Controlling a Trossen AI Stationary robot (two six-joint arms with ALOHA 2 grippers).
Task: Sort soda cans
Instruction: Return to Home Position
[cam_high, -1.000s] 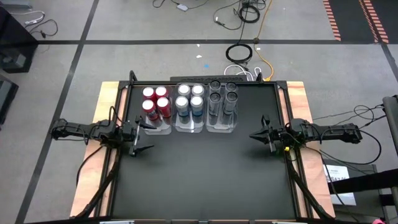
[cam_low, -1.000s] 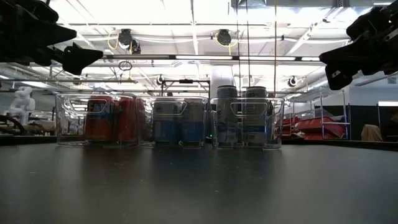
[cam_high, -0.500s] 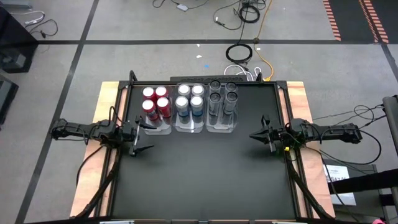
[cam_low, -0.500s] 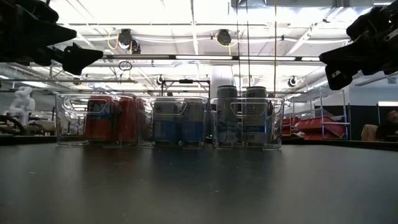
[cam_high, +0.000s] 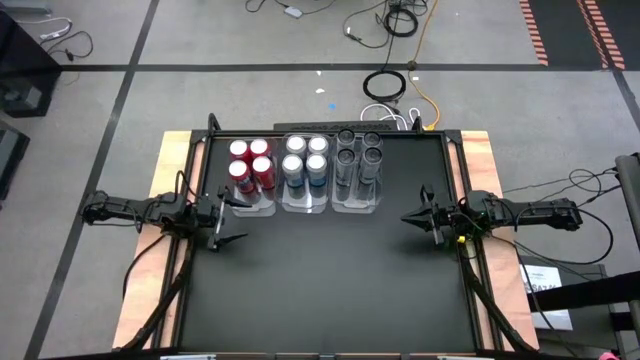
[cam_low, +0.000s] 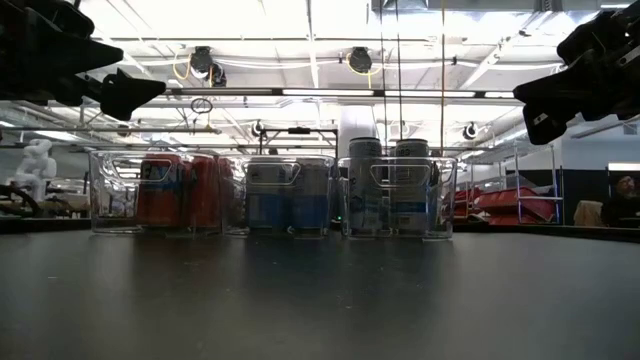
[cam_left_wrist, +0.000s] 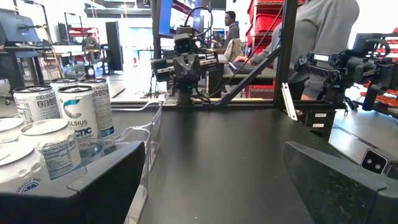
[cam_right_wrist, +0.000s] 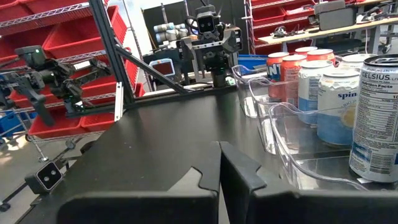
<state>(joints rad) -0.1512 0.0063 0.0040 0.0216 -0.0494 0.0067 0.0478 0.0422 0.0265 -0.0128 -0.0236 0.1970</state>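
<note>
The soda cans stand upright in three clear trays along the table's far side. Several red ones (cam_high: 250, 165) are in the left tray, several blue-and-silver ones (cam_high: 305, 165) in the middle tray, and several dark grey ones (cam_high: 358, 160) in the right tray. The low view shows the same row: red cans (cam_low: 180, 190), blue-and-silver cans (cam_low: 290, 195), grey cans (cam_low: 390, 185). My left gripper (cam_high: 236, 221) hovers open at the table's left edge, just near of the red cans' tray. My right gripper (cam_high: 408, 218) hovers shut at the right edge. Neither touches anything.
The clear trays (cam_high: 332, 205) stand side by side, bottoms on the black tabletop (cam_high: 330, 280), which lies bare on their near side. Wooden borders (cam_high: 175, 150) flank the table. Cables (cam_high: 385, 85) lie on the floor behind it. A person (cam_left_wrist: 323, 37) stands beyond the table's right side.
</note>
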